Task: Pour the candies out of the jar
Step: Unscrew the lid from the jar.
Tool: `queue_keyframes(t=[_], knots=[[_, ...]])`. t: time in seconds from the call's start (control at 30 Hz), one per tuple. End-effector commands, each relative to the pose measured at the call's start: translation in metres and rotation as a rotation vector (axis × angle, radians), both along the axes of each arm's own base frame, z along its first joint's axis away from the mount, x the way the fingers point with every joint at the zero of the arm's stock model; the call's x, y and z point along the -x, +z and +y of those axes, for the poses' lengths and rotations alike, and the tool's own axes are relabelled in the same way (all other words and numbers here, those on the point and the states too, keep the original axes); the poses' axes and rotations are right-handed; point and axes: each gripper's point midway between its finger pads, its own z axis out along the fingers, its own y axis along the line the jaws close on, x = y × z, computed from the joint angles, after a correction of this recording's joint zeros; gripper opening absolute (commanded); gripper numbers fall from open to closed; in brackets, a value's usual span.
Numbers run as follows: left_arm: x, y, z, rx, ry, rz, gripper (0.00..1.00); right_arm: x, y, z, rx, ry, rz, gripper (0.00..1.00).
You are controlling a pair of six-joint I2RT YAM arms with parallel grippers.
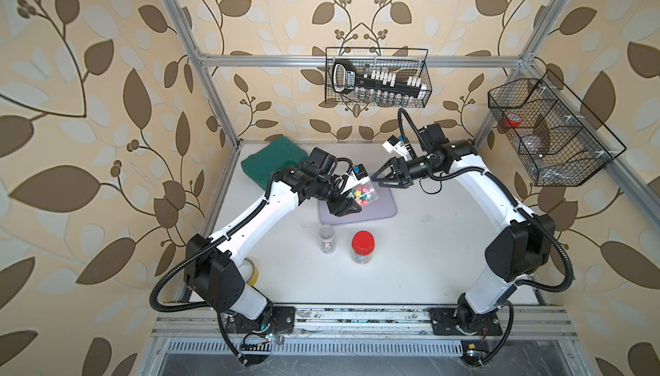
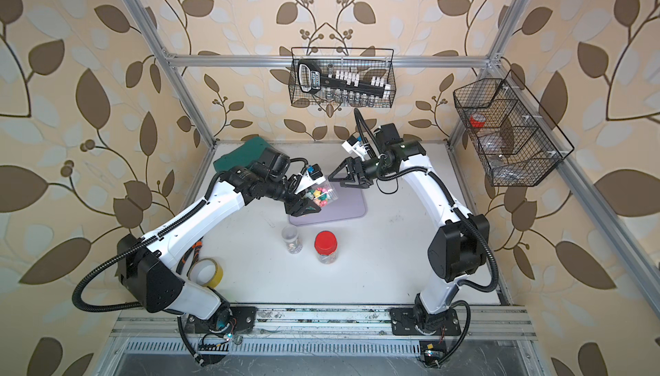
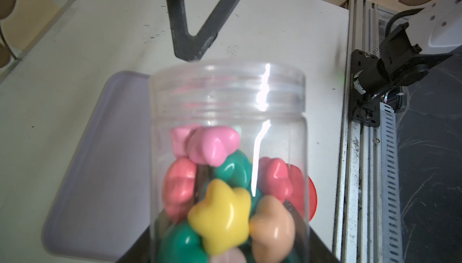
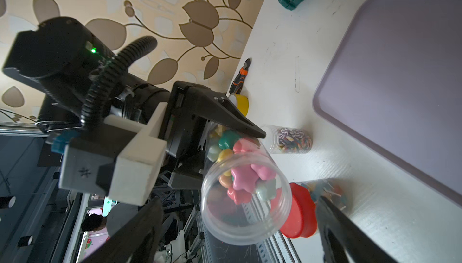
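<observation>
From the left wrist camera I lose the base of the clear plastic jar (image 3: 227, 114) to the frame edge, and its threaded mouth is blurred; it hides most of the red-lidded jar (image 3: 311, 199). In a top view the left arm (image 1: 250, 220) covers part of the near-left yellow tape roll (image 1: 255, 279). The right gripper's (image 4: 240, 199) black fingers (image 4: 345, 234) run off-frame.

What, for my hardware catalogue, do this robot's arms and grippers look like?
The left arm and right arm have white shells, black joint housings and black corrugated cable hoses. The left gripper and right gripper are black with triangular open-frame fingers; each wrist carries a white camera bracket with a blue connector.
</observation>
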Motion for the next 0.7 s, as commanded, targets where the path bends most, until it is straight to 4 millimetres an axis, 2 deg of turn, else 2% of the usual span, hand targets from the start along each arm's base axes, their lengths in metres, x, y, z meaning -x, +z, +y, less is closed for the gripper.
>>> queue_keyframes(t=[0.0,0.27,0.67], knots=[[0.001,0.039,-0.004,0.053,-0.036,-0.123,0.60,0.003,-0.005,0.004,0.018,0.026,0.009,0.90],[0.002,0.041,-0.005,0.067,-0.039,-0.124,0.60,0.011,-0.013,0.016,-0.006,0.070,0.053,0.85],[0.002,0.042,-0.006,0.080,-0.042,-0.118,0.60,0.012,-0.017,0.020,-0.019,0.090,0.064,0.71]])
